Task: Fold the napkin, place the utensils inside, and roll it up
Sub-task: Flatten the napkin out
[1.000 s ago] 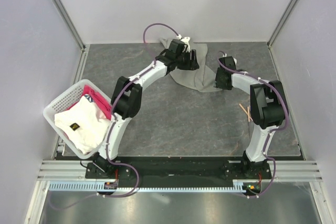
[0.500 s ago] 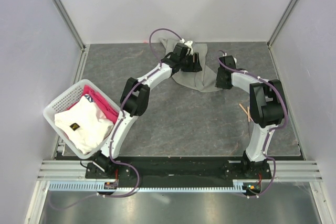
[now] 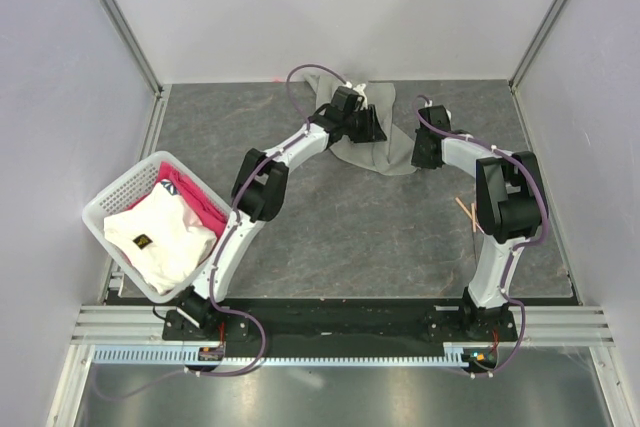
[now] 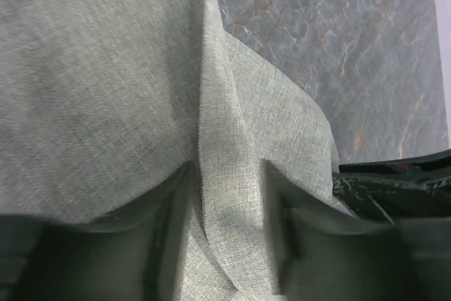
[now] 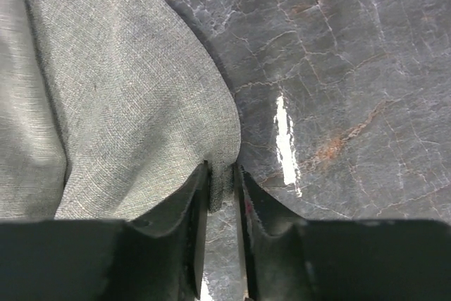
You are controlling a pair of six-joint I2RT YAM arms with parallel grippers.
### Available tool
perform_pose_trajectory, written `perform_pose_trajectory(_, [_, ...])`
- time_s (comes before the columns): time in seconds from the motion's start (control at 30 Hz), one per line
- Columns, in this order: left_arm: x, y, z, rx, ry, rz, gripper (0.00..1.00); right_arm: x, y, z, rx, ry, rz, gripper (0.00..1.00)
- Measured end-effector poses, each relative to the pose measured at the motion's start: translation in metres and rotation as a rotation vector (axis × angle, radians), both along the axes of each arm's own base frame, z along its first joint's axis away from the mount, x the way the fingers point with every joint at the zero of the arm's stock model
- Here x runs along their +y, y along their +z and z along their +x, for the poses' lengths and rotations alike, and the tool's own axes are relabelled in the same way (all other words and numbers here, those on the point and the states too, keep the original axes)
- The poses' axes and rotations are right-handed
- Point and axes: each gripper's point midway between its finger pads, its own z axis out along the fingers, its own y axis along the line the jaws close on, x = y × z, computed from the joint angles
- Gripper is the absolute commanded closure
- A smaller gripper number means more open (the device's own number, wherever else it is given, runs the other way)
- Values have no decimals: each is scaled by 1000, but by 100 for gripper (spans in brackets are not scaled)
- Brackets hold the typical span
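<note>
top external: the napkin (image 3: 388,154) lies crumpled at 12 o'clock on the table (image 3: 330,237), close to the far edge. It is bunched, not flat and not folded.
arms on cloth: both reach onto it. The left gripper (image 3: 372,133) sits over its middle, the right gripper (image 3: 414,155) at its 3 o'clock edge.
left wrist: a raised ridge of grey-green cloth stands between the two dark fingers (image 4: 163,244) and fills the gap. The jaws stand apart by the width of that ridge. Cannot tell whether they pinch it or only straddle it. Bare table shows at 1 o'clock.
right wrist: the fingers (image 5: 262,234) are nearly together, clenched on the rounded edge of the cloth, which is nipped between the tips. Cloth runs from 9 to 12 o'clock of the tips, bare table from 1 to 3 o'clock.
view gap: from above, the wrist bodies hide both sets of fingertips, so grip reads only from the wrist cameras. Those two show cloth and tabletop, little else.
the utensils (image 3: 466,215): light sticks on the table at 4 o'clock from the cloth, just beside the right arm's elbow and well apart from the fabric. Two can be made out. Top view only.
basket (image 3: 108,209): white, at 8 o'clock on the table. It holds a pink cloth (image 3: 200,202) with a white cloth (image 3: 160,232) on top.
</note>
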Motion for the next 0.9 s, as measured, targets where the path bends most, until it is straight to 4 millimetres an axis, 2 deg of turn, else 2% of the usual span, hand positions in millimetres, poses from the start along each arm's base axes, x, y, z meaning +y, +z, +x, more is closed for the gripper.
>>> perform_pose_trajectory(0.03, [-2,-2,-2,9,-7,-11,89,1,0,0,-1,2,3,84])
perform_pose_trajectory(0.07, [-5,-2,-4,19,-16,-25,96,1,0,0,-1,2,6,89])
perform_pose_trajectory(0.1, [-6,-4,-5,31,-19,-32,98,2,0,1,-3,4,11,93])
perform_pose_trajectory(0.13, [-8,-5,-8,41,-29,-41,98,3,0,1,-4,6,15,100])
perform_pose_trajectory(0.27, [-6,-9,-11,34,-27,-48,98,2,0,0,-17,2,26,100])
perform_pose_trajectory(0.37, [11,-14,-31,47,-4,-14,98,-1,1,-3,-23,-2,37,100])
perform_pose_trajectory(0.43, [25,-2,-48,31,19,2,98,-1,1,-9,-18,-1,37,100])
perform_pose_trajectory(0.5, [40,18,-72,5,38,12,98,-3,1,-19,-5,-1,36,100])
perform_pose_trajectory(0.57, [46,48,-94,-62,55,-4,98,-5,2,-29,9,-2,34,100])
perform_pose_trajectory(0.67, [43,80,-134,-135,52,-31,98,-7,6,-43,16,-2,32,100])
perform_pose_trajectory(0.7, [41,85,-153,-148,44,-40,98,-8,8,-50,18,-3,32,100])
perform_pose_trajectory(0.77, [39,81,-193,-135,23,-39,93,-11,15,-62,16,-3,32,100])
perform_pose_trajectory(0.8, [37,74,-215,-118,3,-33,82,-12,20,-68,8,-3,33,100])
perform_pose_trajectory(0.87, [39,51,-255,-61,-29,-2,71,-14,30,-80,-6,-2,34,100])
perform_pose_trajectory(0.9, [41,38,-273,-27,-46,17,62,-15,35,-83,-19,-2,35,100])
